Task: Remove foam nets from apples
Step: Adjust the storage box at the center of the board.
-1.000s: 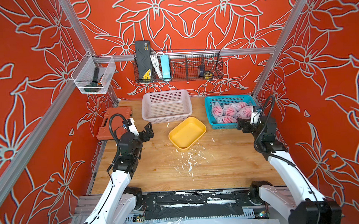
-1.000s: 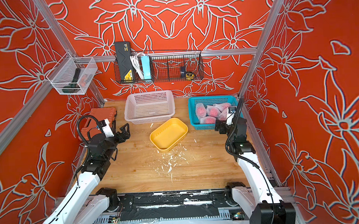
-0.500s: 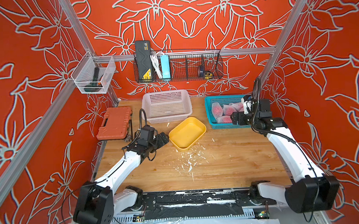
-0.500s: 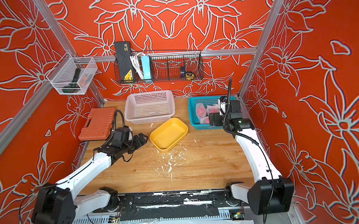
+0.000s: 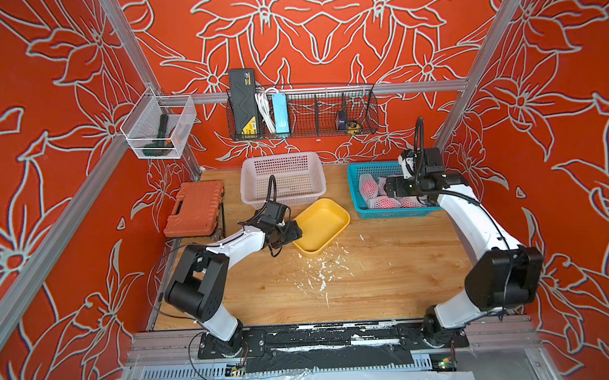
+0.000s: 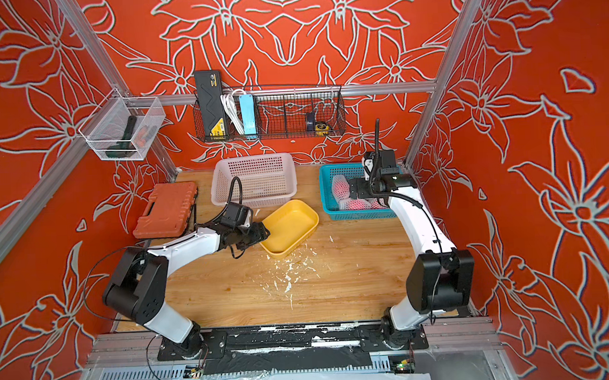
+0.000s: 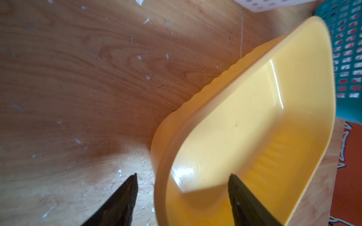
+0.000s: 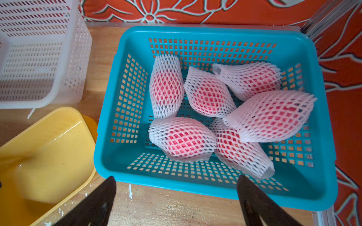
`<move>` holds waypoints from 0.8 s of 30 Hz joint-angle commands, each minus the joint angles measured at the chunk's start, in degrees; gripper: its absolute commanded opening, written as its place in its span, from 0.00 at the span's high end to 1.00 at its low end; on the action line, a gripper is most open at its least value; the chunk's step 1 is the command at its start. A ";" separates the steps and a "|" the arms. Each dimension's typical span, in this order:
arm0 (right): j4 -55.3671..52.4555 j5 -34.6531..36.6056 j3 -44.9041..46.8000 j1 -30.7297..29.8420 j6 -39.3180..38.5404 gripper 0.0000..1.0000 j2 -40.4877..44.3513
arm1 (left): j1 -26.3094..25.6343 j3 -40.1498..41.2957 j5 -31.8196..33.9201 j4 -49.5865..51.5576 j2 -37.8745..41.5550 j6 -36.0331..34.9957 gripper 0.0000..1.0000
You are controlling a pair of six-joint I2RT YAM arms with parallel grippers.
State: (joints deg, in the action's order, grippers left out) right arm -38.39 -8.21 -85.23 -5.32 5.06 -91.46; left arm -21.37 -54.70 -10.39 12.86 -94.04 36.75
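Note:
Several apples [image 8: 183, 139], pinkish-red, lie in the blue basket [image 8: 195, 32], each still wrapped in a white foam net [image 8: 271, 115]. In both top views they show partly behind the right wrist [image 5: 368, 188]. My right gripper [image 8: 176, 179] hangs open just above the basket's near rim [image 5: 388, 190], holding nothing. My left gripper [image 7: 183, 177] is open at the yellow tray [image 7: 254, 117]. One finger stands outside the tray's near corner, the other inside, with the rim between them and untouched [image 5: 296, 231].
A white perforated basket [image 5: 281, 177] stands behind the yellow tray [image 5: 324, 221]. An orange tool case [image 5: 194, 208] lies at the left. White foam scraps [image 5: 320, 271] litter the wooden table's middle. A wire rack [image 5: 303, 113] hangs on the back wall.
The left arm has swung from beside the tool case to the yellow tray, and its jaws stand wide open astride the rim. The right arm has reached over the blue basket.

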 commanded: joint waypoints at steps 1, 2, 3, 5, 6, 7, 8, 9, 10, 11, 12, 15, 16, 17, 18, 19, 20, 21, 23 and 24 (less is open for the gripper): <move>-5.20 2.07 -6.18 -0.56 -0.30 0.04 -5.23 | -0.77 -3.31 0.88 4.26 -1.80 -5.07 0.33; -6.28 2.29 -8.19 -0.61 -0.22 0.04 -7.07 | -0.81 -3.96 1.07 4.88 -2.46 -5.96 0.35; -7.14 2.34 -9.85 -0.70 -0.31 0.04 -8.65 | -0.87 -4.52 1.28 5.37 -2.94 -6.82 0.39; -9.12 2.59 -13.84 -1.15 -0.71 0.05 -12.19 | -0.85 -5.85 1.69 6.65 -3.97 -8.61 0.46; -9.92 2.95 -15.42 -1.39 -0.83 0.04 -13.57 | -0.87 -6.42 1.85 7.13 -4.53 -9.46 0.49; -11.02 3.45 -17.13 -1.69 -1.00 0.04 -15.17 | -0.95 -7.17 1.88 7.66 -5.04 -10.29 0.52; -11.99 3.98 -18.85 -2.04 -1.10 0.05 -16.63 | -1.02 -8.12 2.14 8.34 -5.65 -11.04 0.56; -12.85 4.31 -20.26 -2.32 -1.20 0.04 -17.92 | -1.17 -8.97 2.49 8.93 -6.27 -11.49 0.59; -13.54 4.47 -21.64 -2.71 -1.37 0.05 -19.20 | -1.42 -9.89 2.80 9.71 -6.86 -12.06 0.59; -14.23 4.66 -22.66 -3.02 -1.53 0.05 -20.37 | -1.70 -10.84 3.28 10.33 -7.47 -12.75 0.60; -14.61 4.65 -23.60 -3.32 -1.70 0.05 -21.32 | -1.96 -11.53 3.75 10.73 -7.82 -13.37 0.62; -16.39 6.10 -26.86 -4.20 -1.91 0.05 -24.31 | -2.28 -13.47 5.51 12.08 -8.76 -15.38 0.70; -16.80 6.20 -27.60 -4.41 -1.77 0.05 -25.28 | -2.28 -14.17 5.98 12.54 -9.02 -16.39 0.71; -17.01 6.29 -28.11 -4.44 -1.47 0.05 -26.10 | -2.23 -14.87 6.47 12.89 -9.29 -17.71 0.72; -17.19 6.49 -28.61 -4.54 -1.38 0.04 -26.62 | -2.28 -15.56 6.92 13.42 -9.54 -18.70 0.73; -17.46 6.75 -29.08 -4.68 -1.16 0.04 -27.08 | -2.28 -16.37 7.38 14.09 -9.89 -20.13 0.73; -17.28 6.80 -29.26 -4.78 -1.08 0.04 -27.56 | -2.28 -17.10 7.73 14.84 -10.33 -21.53 0.73; -17.30 6.74 -29.37 -4.74 -0.89 0.04 -27.83 | -2.28 -17.69 7.93 15.30 -10.78 -22.70 0.74; -17.09 6.80 -29.72 -4.77 -0.50 0.05 -28.28 | -2.21 -18.79 8.27 16.37 -11.71 -24.77 0.72; -17.02 6.66 -29.84 -4.78 -0.41 0.04 -28.46 | -2.23 -19.32 8.68 16.94 -12.06 -24.81 0.67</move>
State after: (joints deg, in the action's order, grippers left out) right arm -53.41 -2.90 -112.88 -10.00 3.81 -118.93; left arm -23.35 -72.44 -3.68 26.04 -104.44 16.38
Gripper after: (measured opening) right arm 0.956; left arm 0.299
